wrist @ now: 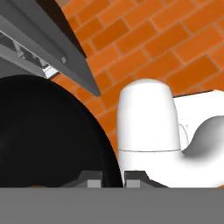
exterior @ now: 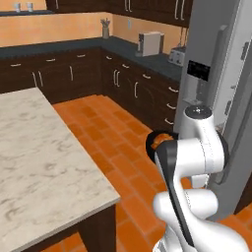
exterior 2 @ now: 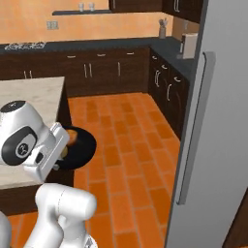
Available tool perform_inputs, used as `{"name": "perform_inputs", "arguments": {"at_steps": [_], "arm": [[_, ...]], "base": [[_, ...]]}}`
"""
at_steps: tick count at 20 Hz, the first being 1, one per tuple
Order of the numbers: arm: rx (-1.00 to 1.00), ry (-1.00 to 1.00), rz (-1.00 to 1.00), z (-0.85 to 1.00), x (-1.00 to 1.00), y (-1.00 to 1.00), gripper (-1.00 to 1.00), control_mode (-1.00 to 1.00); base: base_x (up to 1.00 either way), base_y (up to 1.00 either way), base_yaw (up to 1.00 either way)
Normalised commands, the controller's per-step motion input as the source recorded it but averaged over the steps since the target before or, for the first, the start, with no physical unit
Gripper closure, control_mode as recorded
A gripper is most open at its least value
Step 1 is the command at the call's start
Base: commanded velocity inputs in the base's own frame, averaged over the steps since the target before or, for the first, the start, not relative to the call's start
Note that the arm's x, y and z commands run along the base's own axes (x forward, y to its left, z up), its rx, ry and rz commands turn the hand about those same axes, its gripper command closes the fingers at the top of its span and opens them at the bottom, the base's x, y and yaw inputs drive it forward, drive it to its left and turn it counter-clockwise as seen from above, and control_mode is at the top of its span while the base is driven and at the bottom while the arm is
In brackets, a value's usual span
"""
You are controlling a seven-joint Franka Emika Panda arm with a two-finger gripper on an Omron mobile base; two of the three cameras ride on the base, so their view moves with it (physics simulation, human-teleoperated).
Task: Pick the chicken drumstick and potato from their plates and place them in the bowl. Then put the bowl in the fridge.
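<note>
1. Nearest the base, the white arm folded back over itself, and the pincer (wrist: 113,178) was closed down tight on the rim of the black bowl (exterior 2: 80,145). In the hand view a dark fingertip sat on either side of the bowl's wall.
2. The bowl hung in the air above the orange tile floor (exterior 2: 126,145), just off the corner of the marble table (exterior: 44,157). It was clear of the table and touched nothing but the pincer.
3. Inside the bowl an orange-brown piece showed at the rim, most likely the chicken drumstick (exterior 2: 71,136). A yellowish piece, likely the potato, showed beside the hand, which partly covered it.
4. Judged from this, the loading step looked finished and the carry to the fridge was the step in hand.
5. Farther on, the grey fridge (exterior: 216,64) stood tall beside the arm. Its door (exterior 2: 213,121) with the long handle appeared swung out toward the base, though no shelf showed.
6. The next move would call for keeping the bowl level, swinging it round the door's edge, and setting it on a shelf before the pincer let go.
</note>
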Motion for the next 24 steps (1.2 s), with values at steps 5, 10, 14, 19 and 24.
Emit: {"name": "perform_inputs", "arguments": {"at_steps": [5, 10, 14, 19, 24], "arm": [[0.00, 0.00, 0.00, 0.00, 0.00, 0.00, 1.00, 1.00], [0.00, 0.00, 0.00, 0.00, 0.00, 0.00, 1.00, 1.00], [0.00, 0.00, 0.00, 0.00, 0.00, 0.00, 1.00, 1.00], [0.00, 0.00, 0.00, 0.00, 0.00, 0.00, 1.00, 1.00], [0.00, 0.00, 0.00, 0.00, 0.00, 0.00, 1.00, 1.00]], "base": [[0.61, -0.28, 0.22], [0.71, -0.29, 0.10], [0.81, -0.06, 0.09], [0.93, 0.00, 0.09], [1.00, -0.15, 0.04]]}}
